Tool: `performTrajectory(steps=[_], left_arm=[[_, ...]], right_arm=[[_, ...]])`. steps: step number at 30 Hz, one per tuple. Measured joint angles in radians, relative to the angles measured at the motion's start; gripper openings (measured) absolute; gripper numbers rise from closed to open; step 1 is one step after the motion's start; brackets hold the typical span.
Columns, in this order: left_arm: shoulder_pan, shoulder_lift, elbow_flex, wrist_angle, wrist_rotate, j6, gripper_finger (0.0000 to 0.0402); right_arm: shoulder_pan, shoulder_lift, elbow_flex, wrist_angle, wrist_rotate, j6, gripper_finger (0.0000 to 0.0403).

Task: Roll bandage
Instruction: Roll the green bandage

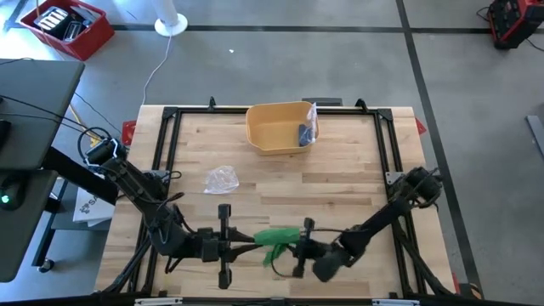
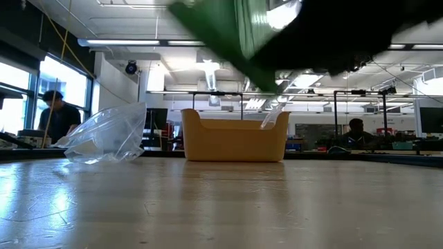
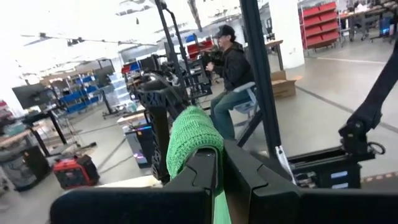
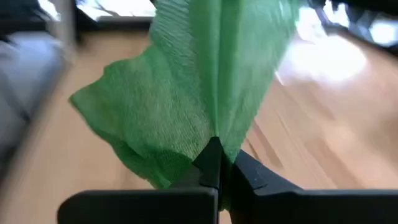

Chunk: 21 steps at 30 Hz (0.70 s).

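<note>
Both grippers clench the green bandage [image 1: 276, 237] above the table's near edge: left [image 1: 240, 247], right [image 1: 299, 249].

Light: we see bright ceiling strips, windows at left | Glare: sheen on pale wooden table [image 2: 208, 207] | Blur: green crepe bandage [image 4: 199, 81] smeared close-up | Wrist backgrounds: overexposed, washed out

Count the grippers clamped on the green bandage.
2. The left gripper pinches the green bandage from its left end; the right gripper pinches it from the right, both near the table's front edge.
</note>
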Motion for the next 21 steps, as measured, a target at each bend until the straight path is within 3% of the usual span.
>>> performTrajectory(steps=[4,11,17,21], left_arm=[[-0.026,0.001,0.000,0.018,-0.023,0.047,0.0010],[-0.072,0.002,0.000,0.011,-0.194,0.078,0.0010],[-0.066,0.028,0.002,-0.097,-0.196,-0.007,0.0010],[-0.056,0.059,-0.004,-0.121,-0.170,-0.071,0.0010]], right_arm=[[-0.035,0.037,0.000,-0.150,0.015,0.165,0.0000],[-0.041,0.034,-0.001,-0.101,0.006,0.066,0.0000],[0.007,-0.024,-0.003,-0.078,-0.082,0.058,0.0003],[0.040,-0.084,-0.003,-0.130,-0.160,0.063,0.0039]])
